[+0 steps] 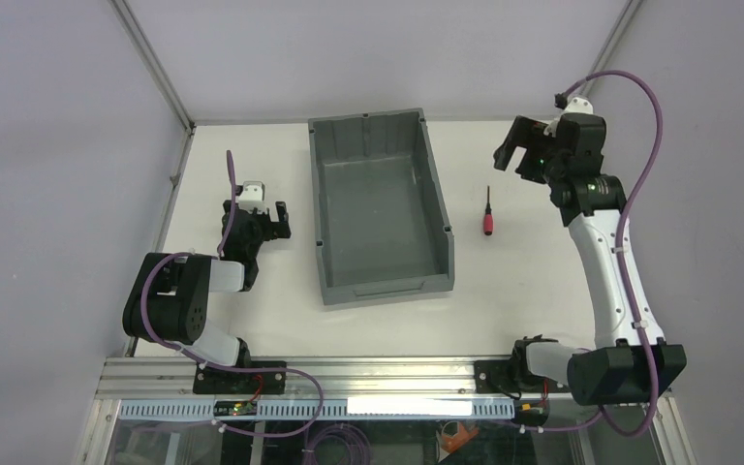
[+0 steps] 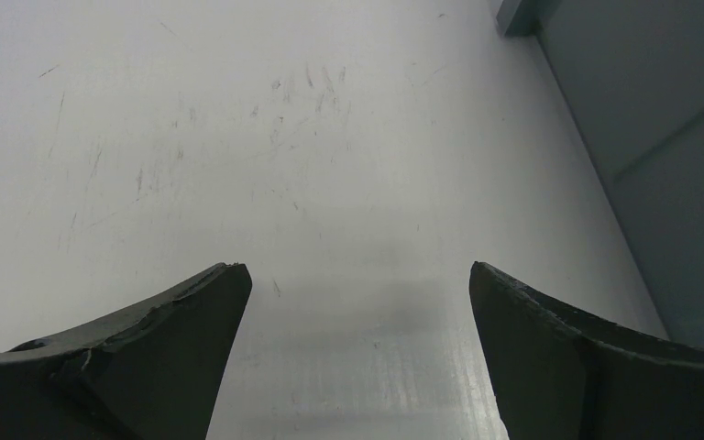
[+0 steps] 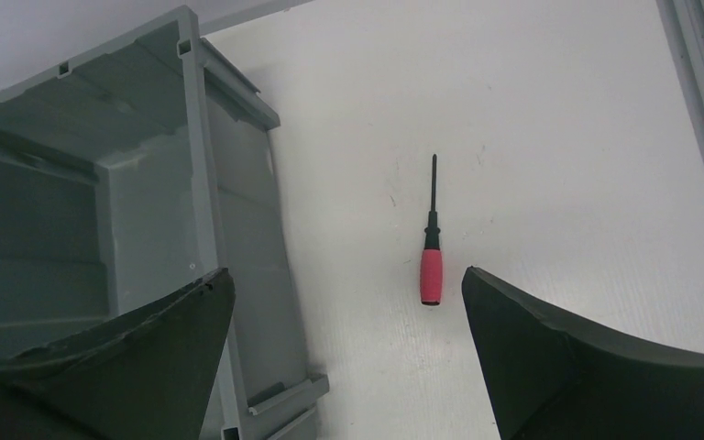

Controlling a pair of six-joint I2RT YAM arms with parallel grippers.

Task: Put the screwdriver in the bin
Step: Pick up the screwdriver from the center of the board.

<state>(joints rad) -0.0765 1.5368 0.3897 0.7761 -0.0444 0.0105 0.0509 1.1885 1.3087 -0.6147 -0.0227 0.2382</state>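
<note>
The screwdriver, with a red handle and thin black shaft, lies flat on the white table to the right of the bin; it also shows in the right wrist view. The dark grey bin stands empty at the table's middle, and its wall shows in the right wrist view. My right gripper is open and empty, raised above the table to the upper right of the screwdriver. My left gripper is open and empty, low over the table left of the bin.
A metal frame post runs along the table's left back edge, another at the right. Purple cables loop from both arms. The bin's outer wall is close to the left gripper's right side.
</note>
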